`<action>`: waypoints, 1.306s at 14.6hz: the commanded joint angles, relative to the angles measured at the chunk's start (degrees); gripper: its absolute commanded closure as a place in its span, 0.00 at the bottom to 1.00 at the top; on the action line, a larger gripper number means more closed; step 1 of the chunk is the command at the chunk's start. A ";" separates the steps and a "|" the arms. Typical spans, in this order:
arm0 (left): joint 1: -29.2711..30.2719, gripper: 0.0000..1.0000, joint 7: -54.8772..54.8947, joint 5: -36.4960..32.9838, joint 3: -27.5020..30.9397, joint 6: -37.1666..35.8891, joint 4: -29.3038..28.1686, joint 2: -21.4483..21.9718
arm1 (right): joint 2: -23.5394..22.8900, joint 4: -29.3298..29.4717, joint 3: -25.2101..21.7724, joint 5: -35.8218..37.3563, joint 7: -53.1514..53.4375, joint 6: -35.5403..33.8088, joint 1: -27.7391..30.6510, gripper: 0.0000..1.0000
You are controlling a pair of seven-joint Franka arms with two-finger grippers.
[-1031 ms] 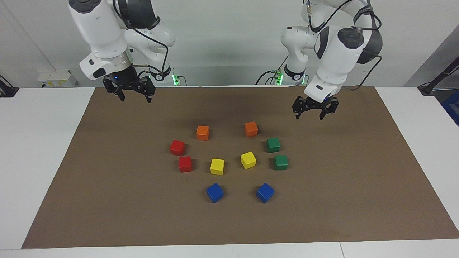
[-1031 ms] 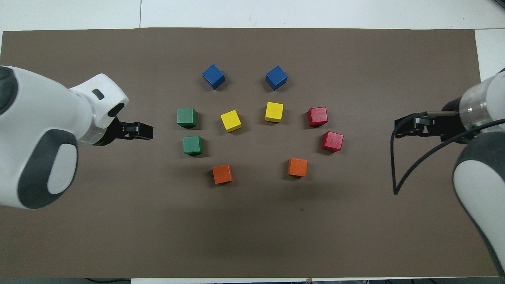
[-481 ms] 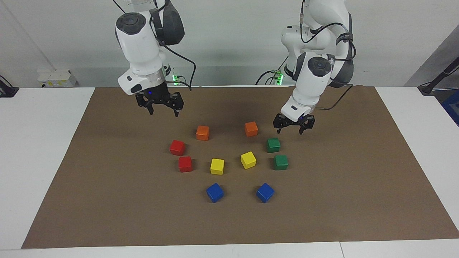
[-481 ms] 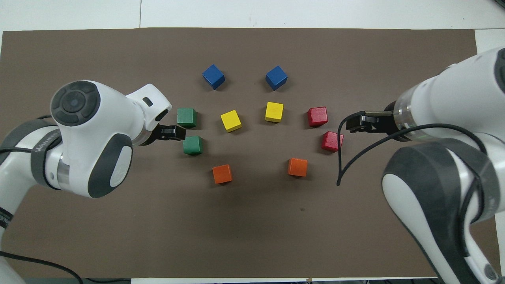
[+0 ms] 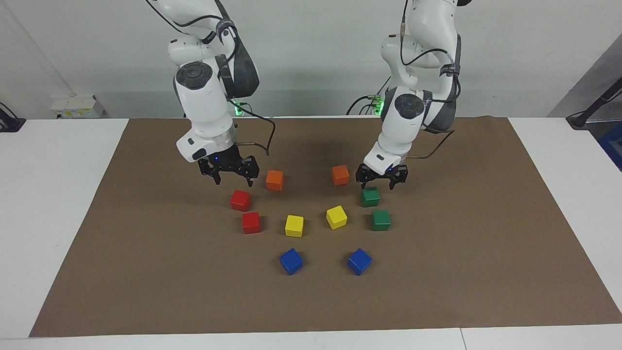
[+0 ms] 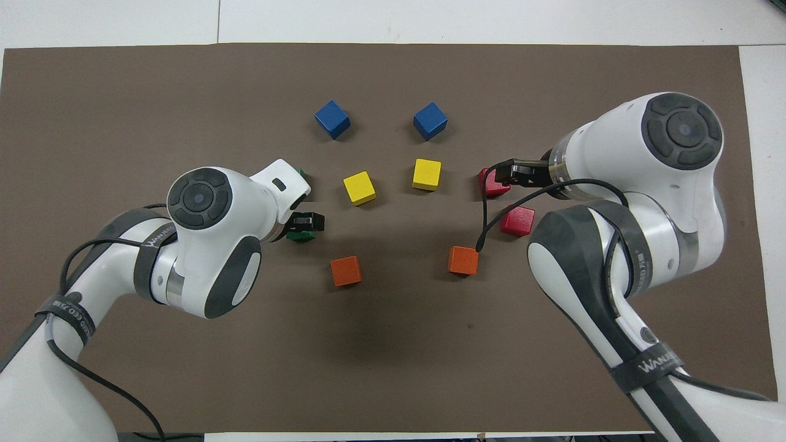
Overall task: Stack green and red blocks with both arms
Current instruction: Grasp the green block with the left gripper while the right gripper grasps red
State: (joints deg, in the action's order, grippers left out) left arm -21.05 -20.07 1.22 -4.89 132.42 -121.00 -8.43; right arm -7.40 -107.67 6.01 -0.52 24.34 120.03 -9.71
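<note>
The green blocks [image 5: 370, 196] and red blocks [image 5: 240, 200] look like painted wood, matt and smooth, as do the orange cubes [image 5: 274, 180]. They rest on a brown mat [image 5: 146, 272] with a dull, paper-like finish over a smooth white counter [image 5: 48, 194]. Both arms [image 5: 204, 102] wear glossy white plastic shells with matt grey caps.

Two orange cubes [image 5: 274, 180] [image 5: 340, 174] sit nearest the robots on the brown mat [image 5: 146, 272]. Two yellow cubes [image 5: 294, 226] [image 5: 336, 217] lie mid-mat. Two blue cubes [image 5: 291, 261] [image 5: 359, 261] lie farthest.
</note>
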 commanded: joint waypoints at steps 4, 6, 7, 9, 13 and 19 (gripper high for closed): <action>-2.33 0.00 -2.86 0.09 1.02 3.72 -1.34 -2.46 | -0.77 -4.30 -0.03 -0.71 0.53 4.15 0.66 0.00; -3.29 0.00 -2.87 0.09 1.11 4.51 -1.34 -3.34 | -1.04 -6.06 -0.03 -0.71 0.53 6.43 0.66 0.00; -3.30 0.00 -2.87 0.09 1.11 4.52 -1.34 -3.61 | -1.13 -6.67 -0.03 -0.71 0.62 7.05 0.66 0.00; -3.30 0.00 -2.87 0.09 1.11 4.52 -1.34 -3.79 | -1.39 -7.03 -0.03 -0.71 1.49 6.45 0.57 0.00; -3.38 0.04 -2.78 0.01 1.11 4.43 -1.34 -4.49 | -0.95 -8.61 -0.12 2.53 5.79 3.46 0.66 0.00; -4.35 0.79 -4.80 -0.61 1.28 5.13 -1.43 -4.58 | -0.86 -10.11 -0.03 3.25 6.86 4.33 0.75 0.00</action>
State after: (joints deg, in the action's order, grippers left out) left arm -23.60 -23.26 1.19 -4.77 135.90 -121.80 -12.84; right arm -9.07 -116.70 5.52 1.64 29.53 123.68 -9.38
